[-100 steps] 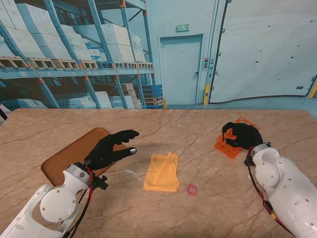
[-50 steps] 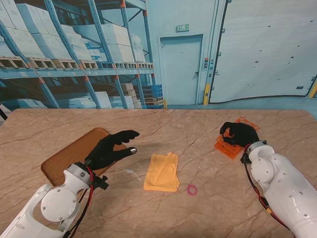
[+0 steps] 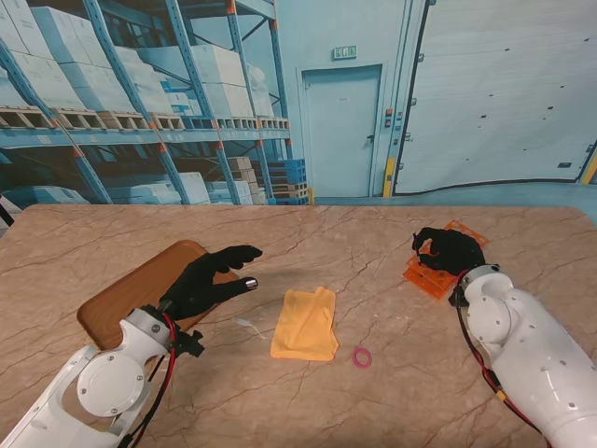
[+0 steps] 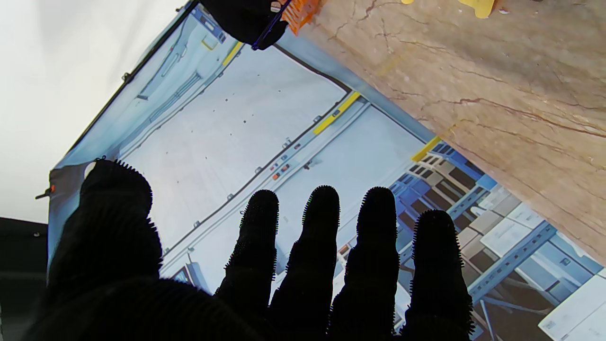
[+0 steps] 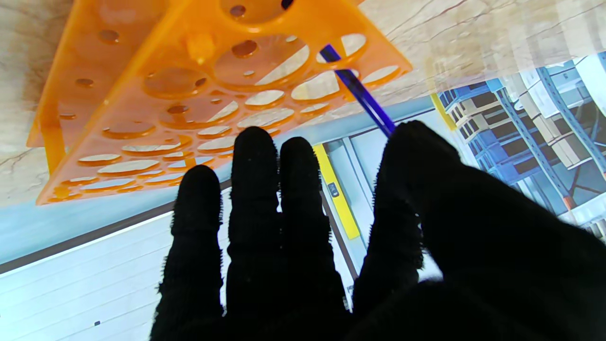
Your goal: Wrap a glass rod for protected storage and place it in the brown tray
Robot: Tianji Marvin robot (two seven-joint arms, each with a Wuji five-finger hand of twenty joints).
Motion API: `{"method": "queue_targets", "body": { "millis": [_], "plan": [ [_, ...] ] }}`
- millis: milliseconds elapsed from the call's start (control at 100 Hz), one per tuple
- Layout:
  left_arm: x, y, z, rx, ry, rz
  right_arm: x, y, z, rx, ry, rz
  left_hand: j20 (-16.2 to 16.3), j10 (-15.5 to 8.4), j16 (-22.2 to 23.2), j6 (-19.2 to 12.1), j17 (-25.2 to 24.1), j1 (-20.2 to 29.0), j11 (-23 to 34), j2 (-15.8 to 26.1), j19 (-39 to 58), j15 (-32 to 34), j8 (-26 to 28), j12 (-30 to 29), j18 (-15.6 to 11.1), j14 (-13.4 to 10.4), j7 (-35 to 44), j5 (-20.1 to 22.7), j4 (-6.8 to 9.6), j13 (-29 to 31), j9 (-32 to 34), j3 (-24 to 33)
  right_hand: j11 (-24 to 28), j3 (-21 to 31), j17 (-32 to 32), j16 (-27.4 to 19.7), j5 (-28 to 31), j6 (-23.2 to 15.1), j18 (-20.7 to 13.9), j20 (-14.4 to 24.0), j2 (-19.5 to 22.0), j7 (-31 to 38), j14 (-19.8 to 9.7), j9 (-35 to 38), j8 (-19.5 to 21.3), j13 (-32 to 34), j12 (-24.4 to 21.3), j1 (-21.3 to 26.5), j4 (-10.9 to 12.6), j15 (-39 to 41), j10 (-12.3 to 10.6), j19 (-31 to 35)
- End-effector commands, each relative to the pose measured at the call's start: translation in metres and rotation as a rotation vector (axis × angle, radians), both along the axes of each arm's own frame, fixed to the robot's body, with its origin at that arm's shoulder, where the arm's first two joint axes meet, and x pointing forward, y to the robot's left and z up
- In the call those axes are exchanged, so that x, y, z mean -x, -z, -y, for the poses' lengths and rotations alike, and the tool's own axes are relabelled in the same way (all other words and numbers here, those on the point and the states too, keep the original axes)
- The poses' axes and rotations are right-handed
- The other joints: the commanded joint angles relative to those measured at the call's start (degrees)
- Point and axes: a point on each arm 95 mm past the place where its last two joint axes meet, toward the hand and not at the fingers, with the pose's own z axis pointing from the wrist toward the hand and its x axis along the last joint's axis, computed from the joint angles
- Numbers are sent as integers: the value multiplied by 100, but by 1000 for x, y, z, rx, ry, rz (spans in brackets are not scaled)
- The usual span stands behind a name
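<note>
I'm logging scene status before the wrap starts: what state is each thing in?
Glass rod: blue, standing in the orange rack, thumb and a finger closing beside it.
Yellow cloth: folded flat, untouched.
Pink ring: lying loose.
Brown tray: holds nothing visible.
Left hand: open, over the tray's edge.
Right hand: at the rack, grip unclear.

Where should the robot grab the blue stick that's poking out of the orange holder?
Best guess: pinch the blue rod on its free end sticking out of the orange rack, coming from the side where the right hand already hovers. The rest sits down inside a rack hole, so only that end is reachable.
</note>
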Motion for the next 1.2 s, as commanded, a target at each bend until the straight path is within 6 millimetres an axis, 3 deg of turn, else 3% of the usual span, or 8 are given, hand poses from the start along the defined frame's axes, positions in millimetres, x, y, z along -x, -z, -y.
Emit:
{"method": "queue_targets", "body": {
  "millis": [0,240,730,1000,1190],
  "plan": [
    [2,2,1,5,1,-6,0,1,-8,-11,-11,-3,53,38,-13,-178,-76,118,-122,198,66,-5,62,-35,82,24,-86,44,192,-28,26,-100,74,167,-31,-31,-110,-76,57,-45,-160,-41,20,-98,89,-15,36,-72,-111,-54,46,26],
    [1,3,0,4,1,-6,0,2,-8,-18,-11,-7,52,35,-13,-179,-76,117,-125,200,69,-7,62,-36,85,22,-87,40,192,-31,24,-112,37,-82,11,-42,288,-118,85,-53,-23,370,29,135,-13,112,-8,103,-174,-46,-7,42],
    [1,4,0,2,6,-12,1,2,-11,-24,8,1,51,35,-12,-179,-74,128,-124,202,73,-4,63,-35,83,27,-86,40,194,-27,25,-119,-45,-261,41,-67,321,137,112,-64,274,305,34,253,-120,177,-77,226,-147,-79,18,73],
    [1,5,-1,3,5,-9,1,3,-12,-29,14,1,51,34,-13,-184,-72,129,-121,207,74,-8,62,-34,85,27,-88,40,195,-35,30,-122,-104,-528,63,-130,637,304,148,-85,713,360,58,477,-216,265,-161,524,-83,-157,44,109],
    [1,5,-1,3,7,-11,1,3,-11,-26,17,3,50,32,-12,-183,-75,125,-119,206,73,-5,64,-34,83,27,-82,48,194,-29,36,-127,-137,-560,74,-146,614,337,156,-93,738,337,64,483,-238,270,-180,584,-58,-180,69,115]
  ]
}}
